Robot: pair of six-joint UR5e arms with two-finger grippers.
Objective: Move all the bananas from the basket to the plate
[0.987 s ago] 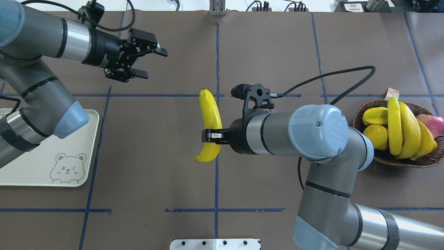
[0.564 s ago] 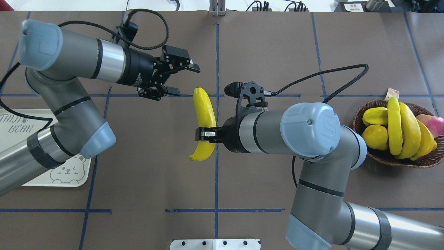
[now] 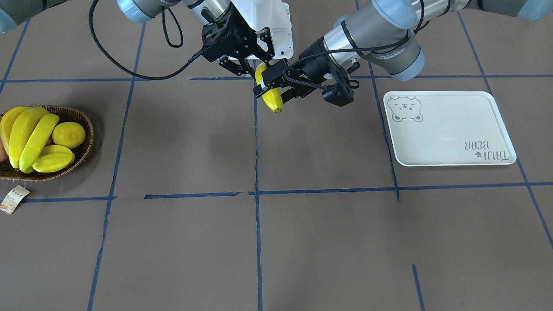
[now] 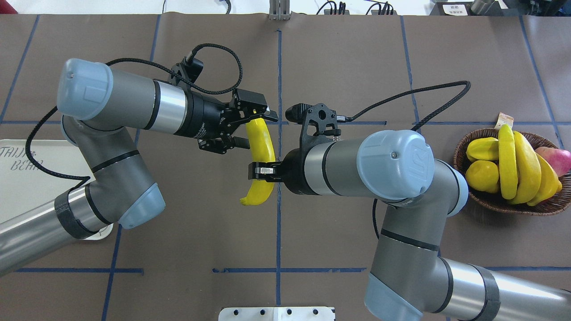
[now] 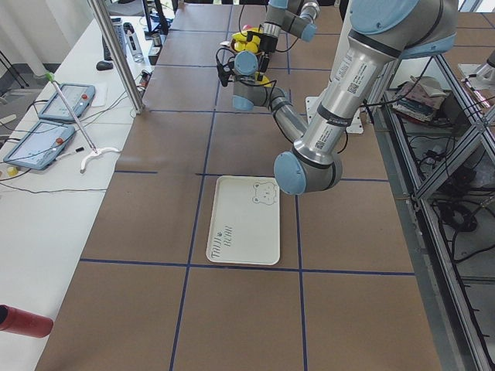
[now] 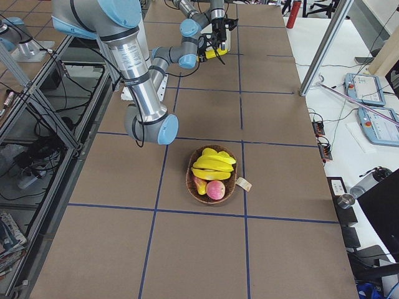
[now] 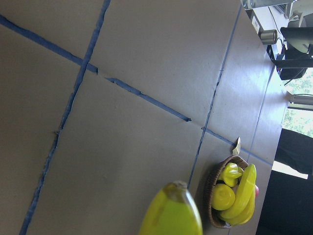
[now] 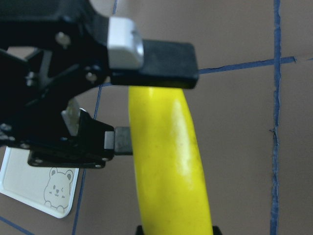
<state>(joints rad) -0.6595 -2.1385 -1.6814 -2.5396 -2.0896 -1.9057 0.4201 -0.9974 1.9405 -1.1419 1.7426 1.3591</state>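
One banana (image 4: pixel 262 147) hangs above the table's middle, and my right gripper (image 4: pixel 261 170) is shut on its lower half. My left gripper (image 4: pixel 255 130) is open, its fingers (image 8: pixel 164 61) straddling the same banana's (image 8: pixel 171 166) upper end; I cannot tell whether they touch it. The banana's tip (image 7: pixel 171 210) fills the bottom of the left wrist view. More bananas (image 4: pixel 513 162) lie in the wicker basket (image 4: pixel 508 206) at far right. The plate (image 3: pixel 449 129) with the bear face holds nothing; in the overhead view the left arm partly covers the plate (image 4: pixel 26 187).
The basket (image 3: pixel 84 125) also holds a starfruit (image 4: pixel 482 149), a lemon (image 4: pixel 484 176) and a reddish fruit (image 4: pixel 557 158). Its paper tag (image 4: pixel 505 119) lies beside it. A white mounting plate (image 4: pixel 276 313) sits at the robot's table edge. Blue tape lines cross the brown table.
My left arm has swung right from over the plate, and its open fingers now straddle the banana's upper end. The right gripper has carried the banana slightly left.
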